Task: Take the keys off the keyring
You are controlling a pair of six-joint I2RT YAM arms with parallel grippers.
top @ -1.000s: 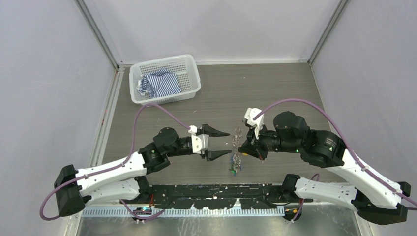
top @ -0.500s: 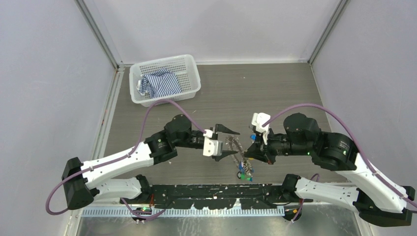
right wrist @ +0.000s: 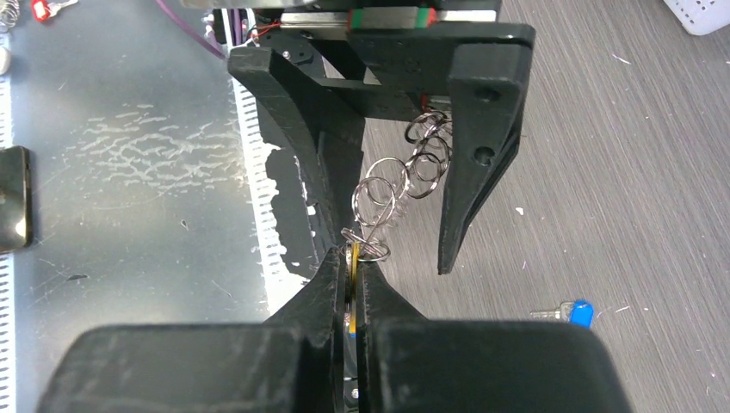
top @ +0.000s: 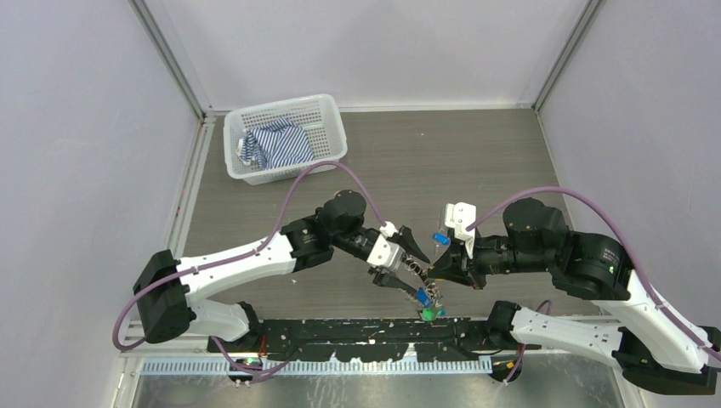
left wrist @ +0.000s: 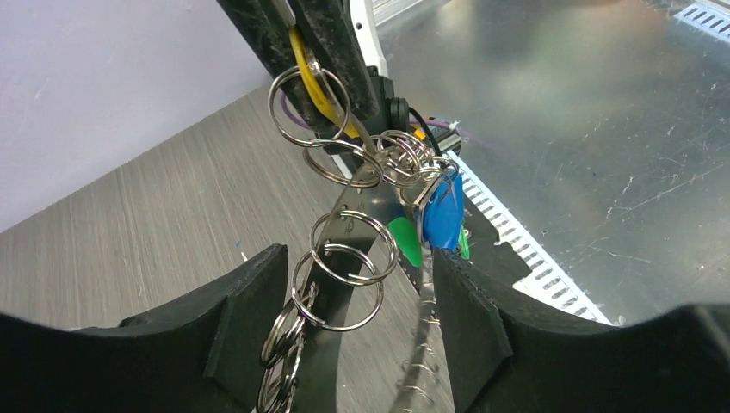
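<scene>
My right gripper [right wrist: 353, 258] is shut on a yellow key tag [left wrist: 310, 82] at the top of the keyring bunch, which it holds above the table's near edge. From that tag a chain of small split rings [left wrist: 344, 267] hangs, with blue-tagged [left wrist: 442, 215] and green-tagged [left wrist: 403, 241] keys. My left gripper [left wrist: 355, 262] is open, with its fingers [right wrist: 478, 129] on either side of the ring chain [right wrist: 405, 176]. I cannot tell if they touch it. In the top view the left gripper [top: 415, 270] meets the right gripper [top: 434, 274] at the bunch [top: 428, 308]. One blue-tagged key [top: 439, 239] lies loose on the table.
A white mesh basket [top: 327, 115] holding a striped cloth [top: 276, 144] stands at the back left. The black base rail [top: 340, 327] and a metal shelf [right wrist: 120, 155] run along the near edge, just in front of the hanging bunch.
My left arm has swung right and forward, bringing its open jaws around the ring chain. The right gripper has carried the bunch right and nearer the front edge, uncovering the loose blue-tagged key.
</scene>
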